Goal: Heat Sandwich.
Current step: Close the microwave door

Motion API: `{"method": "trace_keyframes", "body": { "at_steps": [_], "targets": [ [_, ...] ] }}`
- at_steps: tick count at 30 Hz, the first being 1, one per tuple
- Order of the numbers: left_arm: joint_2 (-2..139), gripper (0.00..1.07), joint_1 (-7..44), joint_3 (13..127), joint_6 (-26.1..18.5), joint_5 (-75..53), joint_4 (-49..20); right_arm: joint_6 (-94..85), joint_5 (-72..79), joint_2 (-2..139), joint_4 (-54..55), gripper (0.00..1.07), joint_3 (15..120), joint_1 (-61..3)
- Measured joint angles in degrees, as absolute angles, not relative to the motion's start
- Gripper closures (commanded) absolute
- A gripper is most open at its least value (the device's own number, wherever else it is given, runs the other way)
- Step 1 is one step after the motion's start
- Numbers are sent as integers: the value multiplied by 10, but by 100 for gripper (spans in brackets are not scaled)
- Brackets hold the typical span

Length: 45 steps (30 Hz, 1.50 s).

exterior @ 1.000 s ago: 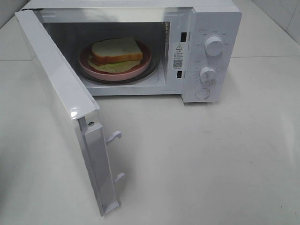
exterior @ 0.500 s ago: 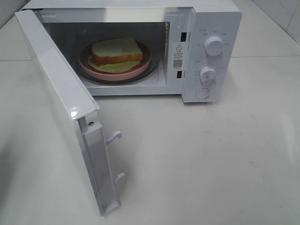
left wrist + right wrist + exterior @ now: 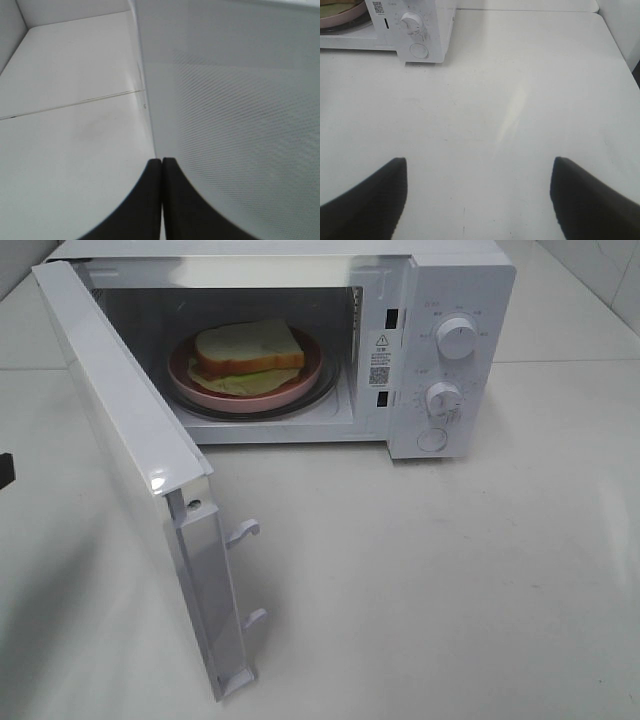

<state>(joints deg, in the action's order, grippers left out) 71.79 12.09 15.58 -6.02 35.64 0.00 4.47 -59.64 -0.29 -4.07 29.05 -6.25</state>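
The sandwich (image 3: 246, 352), white bread with green lettuce, lies on a round pink plate (image 3: 300, 378) inside the white microwave (image 3: 455, 280). The microwave door (image 3: 130, 440) stands wide open toward the front left. My left gripper (image 3: 162, 161) is shut and empty, close beside the outer, meshed face of the door (image 3: 240, 125). A dark bit of the left arm (image 3: 4, 468) shows at the left edge of the exterior view. My right gripper (image 3: 479, 161) is open and empty above bare table, well in front and to the right of the microwave (image 3: 415, 30); the exterior view does not show it.
The microwave's control panel has two knobs (image 3: 457, 338) (image 3: 443, 399) and a round button (image 3: 432, 439). Two latch hooks (image 3: 243, 532) stick out of the door's free edge. The white table (image 3: 450, 580) stretches in front and to the right; its right edge (image 3: 615, 45) is in the right wrist view.
A dark bit of the left arm has come into the exterior view at the left edge. The microwave, door and sandwich have not moved.
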Motion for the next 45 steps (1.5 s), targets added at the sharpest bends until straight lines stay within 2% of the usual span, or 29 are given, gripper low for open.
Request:
{"method": "trace_keyframes", "body": {
  "at_steps": [9,15,16,24,37,45],
  "targets": [
    [785,106,194,166,-60,413,-3,45,-596,-3,-41,31,290,-62],
    [827,106,245,182,-60,427,-37,45,-596,-3,-41,31,290,-62],
    [841,106,262,192,-60,427,-58,45,-596,-3,-41,31,290,-62],
    [900,106,324,253,-60,431,-88,45,-596,-3,-41,31,290,-62],
    [999,106,395,395,-63,423,-129,45,-596,-3,-41,31,290,-62],
    [1041,106,416,477,-65,394,-140,45,-596,-3,-41,31,290,-62]
  ]
}}
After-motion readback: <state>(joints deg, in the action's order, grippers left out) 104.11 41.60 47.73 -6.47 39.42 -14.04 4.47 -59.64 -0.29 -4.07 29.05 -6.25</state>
